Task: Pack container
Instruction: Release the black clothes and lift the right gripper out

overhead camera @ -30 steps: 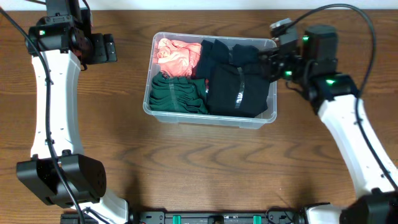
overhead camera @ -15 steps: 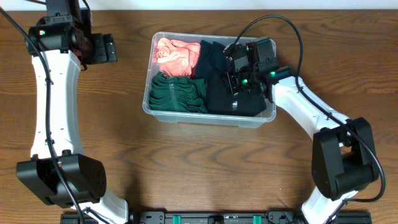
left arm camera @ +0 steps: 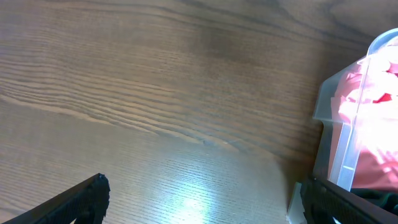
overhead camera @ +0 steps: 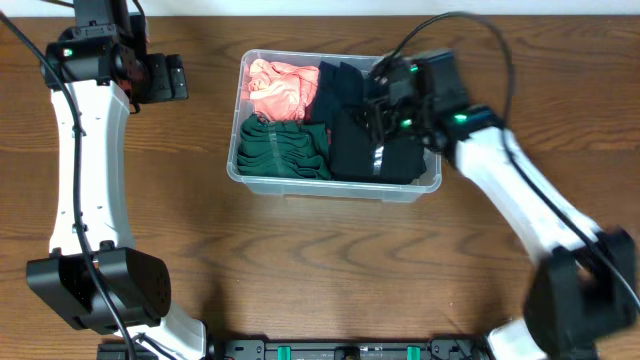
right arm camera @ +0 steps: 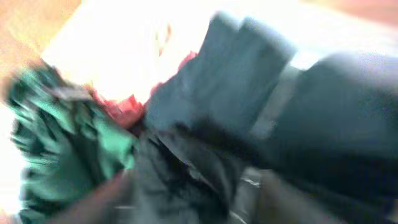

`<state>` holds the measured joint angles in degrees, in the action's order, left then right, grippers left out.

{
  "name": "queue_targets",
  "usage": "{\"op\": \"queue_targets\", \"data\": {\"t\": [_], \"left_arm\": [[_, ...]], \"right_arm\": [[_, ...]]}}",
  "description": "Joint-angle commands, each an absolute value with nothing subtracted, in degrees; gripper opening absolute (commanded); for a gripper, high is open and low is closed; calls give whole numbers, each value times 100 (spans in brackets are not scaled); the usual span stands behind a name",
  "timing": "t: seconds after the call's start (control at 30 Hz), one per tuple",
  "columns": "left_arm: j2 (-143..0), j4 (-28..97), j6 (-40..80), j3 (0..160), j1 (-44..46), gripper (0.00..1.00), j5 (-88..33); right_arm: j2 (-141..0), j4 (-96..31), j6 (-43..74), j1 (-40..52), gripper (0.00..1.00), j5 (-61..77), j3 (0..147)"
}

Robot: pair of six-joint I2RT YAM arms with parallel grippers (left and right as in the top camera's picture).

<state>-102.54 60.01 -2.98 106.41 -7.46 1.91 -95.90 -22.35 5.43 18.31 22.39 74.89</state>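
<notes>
Seemingly packing is nearly done: the container [overhead camera: 236,172], full of folded clothes [overhead camera: 283,152], sits under the right gripper [overhead camera: 385,108], whose jaws blur beyond telling. Only tamping looks left. The left gripper [overhead camera: 176,78] hangs spread, the container well aside.

Overhead: we note bright, even light and soft shadows; right arm [overhead camera: 520,188] motion-smeared. Left wrist: we log pale glare on the table [left arm camera: 186,190]; container [left arm camera: 349,140] wall overexposed. Right wrist: wholly blurred, top washed out white.
</notes>
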Motion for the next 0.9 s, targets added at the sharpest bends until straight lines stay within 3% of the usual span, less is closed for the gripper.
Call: {"op": "queue_targets", "data": {"t": [0.0, 0.07, 0.4, 0.6, 0.87], "left_arm": [[-10291, 6018, -268, 10608, -764, 98, 220], [-10291, 6018, -268, 10608, -764, 98, 220], [-10291, 6018, -268, 10608, -764, 98, 220], [-10291, 6018, -270, 10608, -764, 98, 220], [-10291, 6018, -268, 10608, -764, 98, 220]], "right_arm": [[-8700, -2324, 637, 1490, 86, 1817, 7618], [-8291, -2508, 633, 1153, 99, 1653, 7618], [-7736, -2687, 593, -189, 99, 1627, 7618], [-7758, -2939, 565, -272, 99, 1612, 7616], [-7760, -4250, 526, -272, 99, 1562, 7616]]}}
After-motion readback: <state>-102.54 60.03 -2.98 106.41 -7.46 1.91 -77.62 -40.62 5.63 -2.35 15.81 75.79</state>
